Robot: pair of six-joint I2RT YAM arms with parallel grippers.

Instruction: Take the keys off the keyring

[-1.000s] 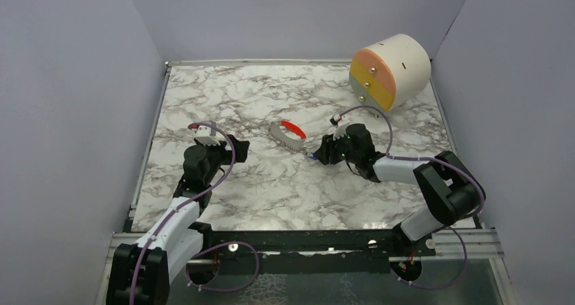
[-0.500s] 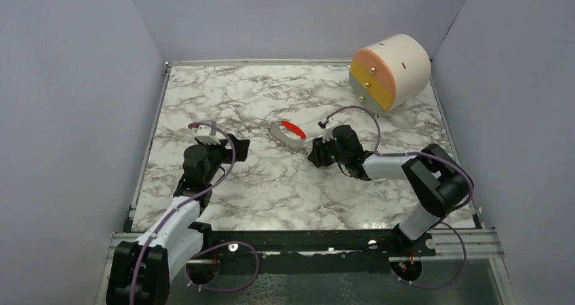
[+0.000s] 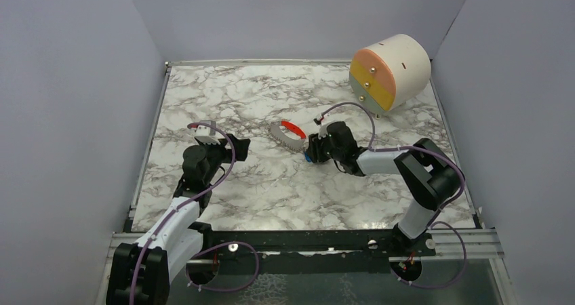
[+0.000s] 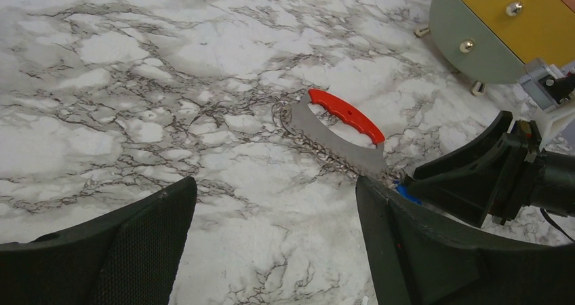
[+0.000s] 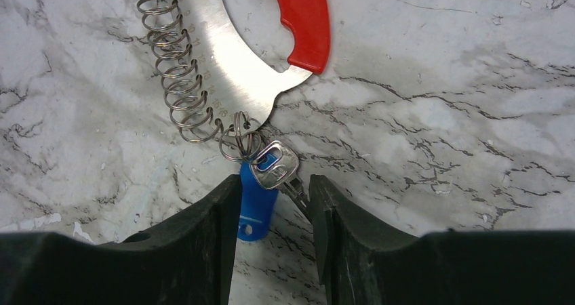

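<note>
Reads as pre-grasp: right gripper (image 5: 271, 237) down at table (image 5: 441, 115) level, jaws part open and straddling the keys (image 5: 274, 166), nothing clamped yet. Keys flat on the marble, linked by small rings to the tip of the keyring (image 5: 230, 68), just below its red part. Sensible spot to pinch and pull away from the coil. Left gripper (image 4: 273, 196) wide open, empty, facing the keyring from well apart, likely placed to pin the band
</note>
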